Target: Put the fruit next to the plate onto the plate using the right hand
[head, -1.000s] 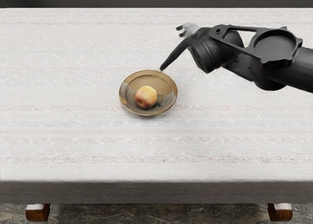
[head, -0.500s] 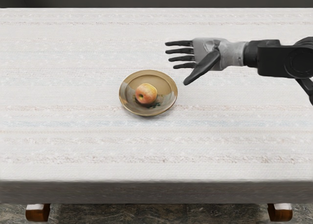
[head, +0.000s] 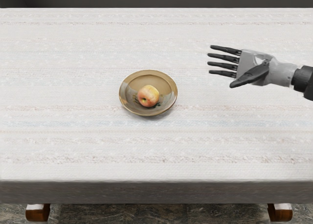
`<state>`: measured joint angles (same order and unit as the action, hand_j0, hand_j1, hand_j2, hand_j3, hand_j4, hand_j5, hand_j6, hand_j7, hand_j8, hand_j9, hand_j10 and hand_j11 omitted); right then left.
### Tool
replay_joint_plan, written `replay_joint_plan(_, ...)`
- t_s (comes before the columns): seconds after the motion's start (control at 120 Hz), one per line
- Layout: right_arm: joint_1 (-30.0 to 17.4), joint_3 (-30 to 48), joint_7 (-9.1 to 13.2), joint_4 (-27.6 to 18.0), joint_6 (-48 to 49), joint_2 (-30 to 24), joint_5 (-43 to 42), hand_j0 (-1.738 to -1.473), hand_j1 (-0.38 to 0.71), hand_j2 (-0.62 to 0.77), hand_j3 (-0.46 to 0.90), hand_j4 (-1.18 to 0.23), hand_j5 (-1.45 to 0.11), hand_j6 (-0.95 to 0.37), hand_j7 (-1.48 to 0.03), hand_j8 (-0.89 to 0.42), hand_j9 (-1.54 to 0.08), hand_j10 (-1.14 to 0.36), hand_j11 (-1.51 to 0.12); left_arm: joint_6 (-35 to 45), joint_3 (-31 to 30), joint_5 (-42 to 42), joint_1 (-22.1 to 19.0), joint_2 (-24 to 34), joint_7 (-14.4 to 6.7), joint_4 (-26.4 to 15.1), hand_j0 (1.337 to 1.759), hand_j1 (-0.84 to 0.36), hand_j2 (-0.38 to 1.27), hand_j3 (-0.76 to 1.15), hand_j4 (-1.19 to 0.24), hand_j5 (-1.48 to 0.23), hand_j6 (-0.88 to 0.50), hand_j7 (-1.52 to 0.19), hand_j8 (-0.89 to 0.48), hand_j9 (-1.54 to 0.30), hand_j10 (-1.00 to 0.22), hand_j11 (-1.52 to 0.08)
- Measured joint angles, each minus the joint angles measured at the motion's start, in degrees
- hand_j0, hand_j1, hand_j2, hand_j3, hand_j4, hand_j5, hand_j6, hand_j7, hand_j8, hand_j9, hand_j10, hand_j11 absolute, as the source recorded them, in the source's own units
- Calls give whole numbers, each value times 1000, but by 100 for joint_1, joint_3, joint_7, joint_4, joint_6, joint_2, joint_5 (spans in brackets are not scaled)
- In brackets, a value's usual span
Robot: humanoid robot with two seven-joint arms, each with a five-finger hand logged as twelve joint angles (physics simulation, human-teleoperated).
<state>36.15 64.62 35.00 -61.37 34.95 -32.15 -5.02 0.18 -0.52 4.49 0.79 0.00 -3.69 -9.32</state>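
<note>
On the left side of the view only the pale, faintly striped worktop (head: pixel 63 136) shows, and no left arm comes into the picture.

A little left of the middle stands the plate (head: pixel 128 82), a shallow brown glazed dish resting flat on the worktop. The fruit (head: pixel 147 96), round and red-yellow like a small apple, sits inside it, near the centre and slightly toward the near side. It rests on the plate's floor, well within the rim. The dished shape probably keeps it there, since a round fruit settles into the low part and has no easy way to roll out. No other fruit lies beside the plate, so I judge the placing done.

Farther right, well apart from the plate, the right hand (head: pixel 252 67) hangs over the worktop, its arm entering from the right edge. Its fingers (head: pixel 222 57) are stretched straight and spread, pointing left toward the plate, with the thumb (head: pixel 247 77) angled beneath them. The hand holds nothing. That released posture suits a hand with no more to carry, and its distance from the rim leaves little risk of nudging the plate or the fruit.
</note>
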Motion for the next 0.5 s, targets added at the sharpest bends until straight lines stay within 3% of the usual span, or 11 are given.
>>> replay_joint_plan(0.2, -337, 38, 0, 65, 6, -627, 676, -1658, -290, -9, 0, -48, -64, -47, -64, -48, -64, -48, -64, 0, 0, 0, 0, 0, 0, 0, 1658, 60, 48, 0, -241, -313, -241, -313, -241, -313, -241, -313)
replay_joint_plan(0.5, -427, -18, 0, 376, 7, -947, 871, -1658, -292, -9, 0, -45, -62, -44, -62, -45, -62, -46, -62, 0, 1, 0, 0, 0, 0, 0, 1658, 60, 48, 0, -241, -313, -241, -313, -241, -313, -241, -313)
